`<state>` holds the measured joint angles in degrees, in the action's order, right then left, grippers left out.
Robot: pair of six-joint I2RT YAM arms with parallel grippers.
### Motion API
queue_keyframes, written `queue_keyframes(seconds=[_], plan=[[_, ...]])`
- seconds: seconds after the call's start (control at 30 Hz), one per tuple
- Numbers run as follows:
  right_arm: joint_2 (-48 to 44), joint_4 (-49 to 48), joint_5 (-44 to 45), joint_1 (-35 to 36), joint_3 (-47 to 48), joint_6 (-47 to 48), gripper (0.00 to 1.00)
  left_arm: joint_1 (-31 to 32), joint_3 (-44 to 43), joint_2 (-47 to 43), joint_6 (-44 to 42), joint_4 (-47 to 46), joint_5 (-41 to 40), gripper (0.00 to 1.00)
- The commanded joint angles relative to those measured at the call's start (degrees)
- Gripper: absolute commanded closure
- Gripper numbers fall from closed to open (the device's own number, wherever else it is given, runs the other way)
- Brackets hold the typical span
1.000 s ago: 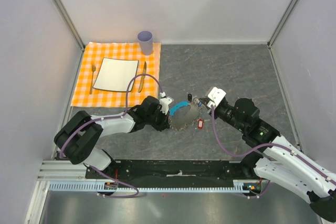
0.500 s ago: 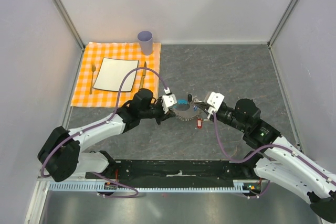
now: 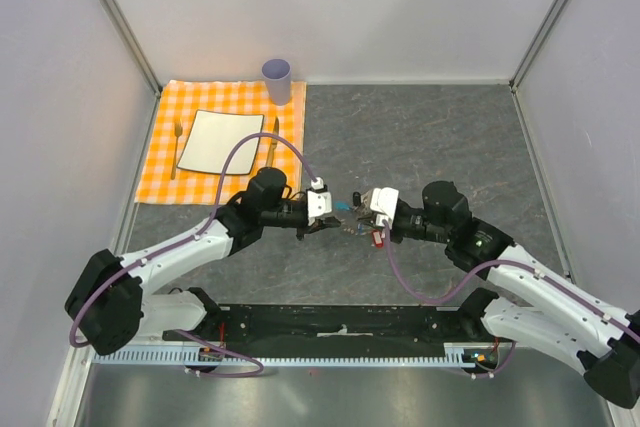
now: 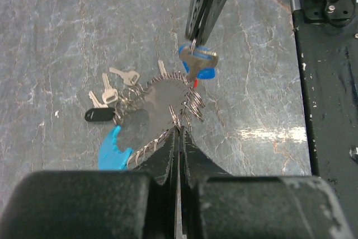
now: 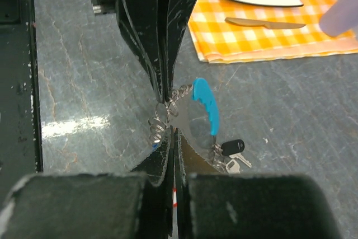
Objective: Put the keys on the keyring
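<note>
grey desk [image 3: 450, 137], middle, right of orange placemat [image 3: 160, 162]: left gripper [image 4: 179, 132], jaws clamped on chain of keyring [image 4: 112, 148]; right gripper [image 5: 170, 138], jaws pinched together on silver key [image 4: 197, 62] with blue tag, just beside chain.

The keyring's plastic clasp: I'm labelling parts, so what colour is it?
The clasp is bright cyan, shown best in the right wrist view.

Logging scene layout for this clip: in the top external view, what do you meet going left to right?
Fork → plate → knife → left pincer → right pincer.
</note>
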<state>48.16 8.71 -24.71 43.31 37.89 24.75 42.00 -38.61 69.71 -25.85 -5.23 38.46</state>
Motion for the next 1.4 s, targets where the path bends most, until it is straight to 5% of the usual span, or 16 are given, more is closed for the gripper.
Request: queue_keyframes(seconds=[0.0,0.87,1.17,1.37], plan=[[1.49,0.87,-2.98,0.55,2.89,2.93,1.0,0.28,-0.41,-2.12,-3.42,-3.11,3.82,0.98],[4.31,-0.97,-5.18,1.25,3.86,3.55,1.0,0.28,-1.38,-1.77,-2.54,-3.03,10.58,0.98],[0.09,-0.19,4.85,1.25,4.47,5.48,1.0,0.28,-1.38,-2.04,-2.63,-2.76,10.23,0.98],[3.15,2.01,-1.38,1.25,5.18,6.1,1.0,0.28,-1.55,-2.04,-2.63,-2.5,10.5,0.98]])
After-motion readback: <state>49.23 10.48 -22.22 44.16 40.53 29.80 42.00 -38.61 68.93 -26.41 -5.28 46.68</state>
